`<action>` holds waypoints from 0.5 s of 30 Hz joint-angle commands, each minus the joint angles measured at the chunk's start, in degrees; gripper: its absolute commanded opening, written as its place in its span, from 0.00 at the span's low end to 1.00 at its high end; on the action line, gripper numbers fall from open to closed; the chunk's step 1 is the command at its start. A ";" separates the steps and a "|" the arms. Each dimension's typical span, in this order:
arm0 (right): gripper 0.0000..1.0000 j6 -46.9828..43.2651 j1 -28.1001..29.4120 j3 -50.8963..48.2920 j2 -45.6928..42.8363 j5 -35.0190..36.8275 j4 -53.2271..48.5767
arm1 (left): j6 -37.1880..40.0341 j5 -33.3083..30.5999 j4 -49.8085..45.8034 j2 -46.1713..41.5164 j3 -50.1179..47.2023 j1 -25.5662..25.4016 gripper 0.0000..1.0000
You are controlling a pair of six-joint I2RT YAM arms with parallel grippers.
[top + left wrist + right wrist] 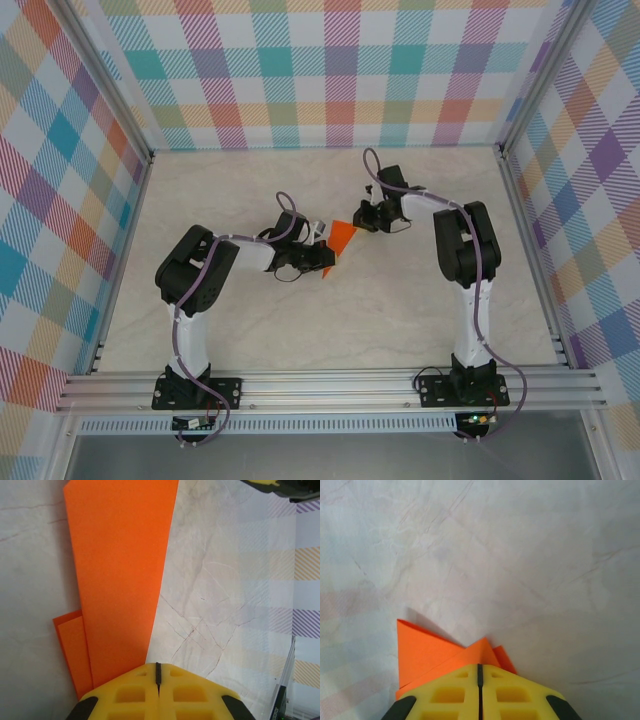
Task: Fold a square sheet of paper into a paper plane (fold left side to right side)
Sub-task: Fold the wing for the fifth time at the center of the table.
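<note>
The pale marbled bench (300, 330) lay under both my arms. Above its middle was the folded orange paper (342, 240), held between my two hands. My left hand (326, 259) was closed tight on its near end, and my right hand (360, 221) was closed tight on its far corner. My left wrist view showed a long flat panel with a second layer's edge beside it. My right wrist view showed a small pointed flap casting a shadow on the bench.

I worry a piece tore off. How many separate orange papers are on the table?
1: the folded orange sheet, stretched between the left gripper and the right gripper, both shut at its ends. A scrap beneath them could be hidden.
</note>
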 commanded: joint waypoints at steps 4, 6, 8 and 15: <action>0.11 -0.49 -4.58 2.53 3.27 5.39 0.60 | 0.19 -2.38 -9.73 2.12 -3.58 0.98 0.00; 0.13 -0.14 -5.91 3.28 3.24 4.71 1.24 | 0.20 -1.90 -9.65 1.77 -3.41 0.93 0.00; 0.16 -0.59 -6.91 4.55 2.48 4.29 1.11 | 0.04 -0.07 -9.00 1.08 -3.27 0.94 0.00; 0.36 -2.36 -7.19 1.64 -7.32 5.00 -1.54 | -2.96 4.72 -5.72 -8.61 -2.24 0.93 0.18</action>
